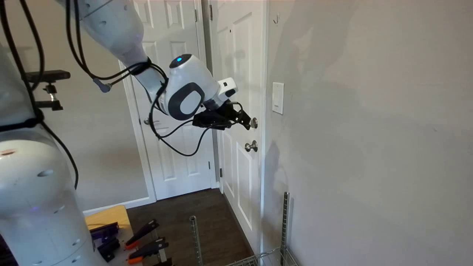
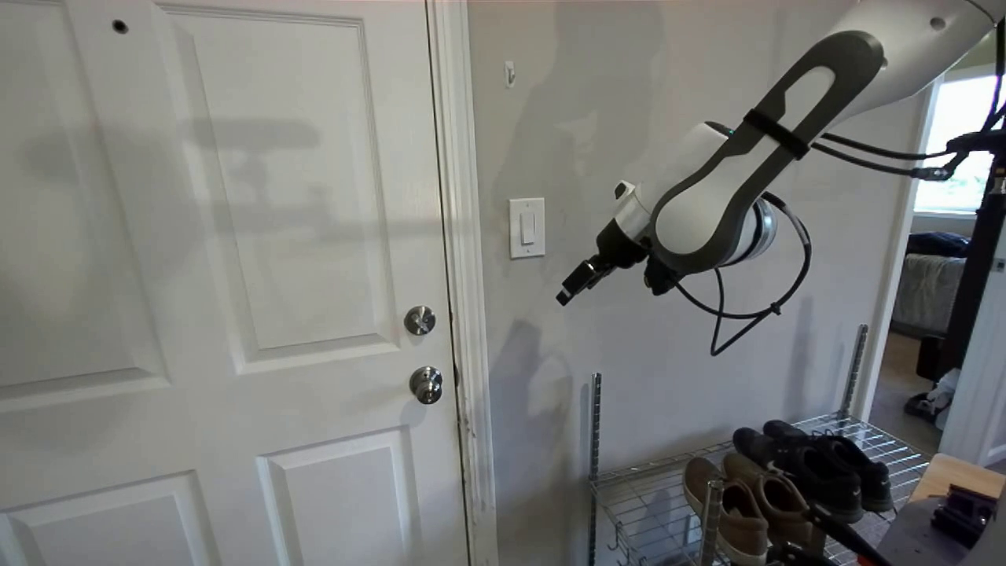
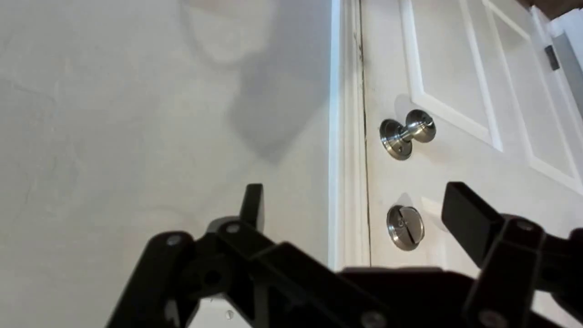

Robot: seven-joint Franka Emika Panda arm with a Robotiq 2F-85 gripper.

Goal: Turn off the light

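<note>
In an exterior view, the camera stands close to the arm [image 1: 114,33] and looks down along the wall [image 1: 369,129], seen aslant. In an exterior view, it faces the door [image 2: 212,299] more squarely, from nearer. Both exterior views share door, wall, switch [image 2: 527,228] and arm. The wrist view looks past the fingers [image 3: 471,223], close up and upside down, knob [image 3: 418,127] above deadbolt [image 3: 405,227].
</note>
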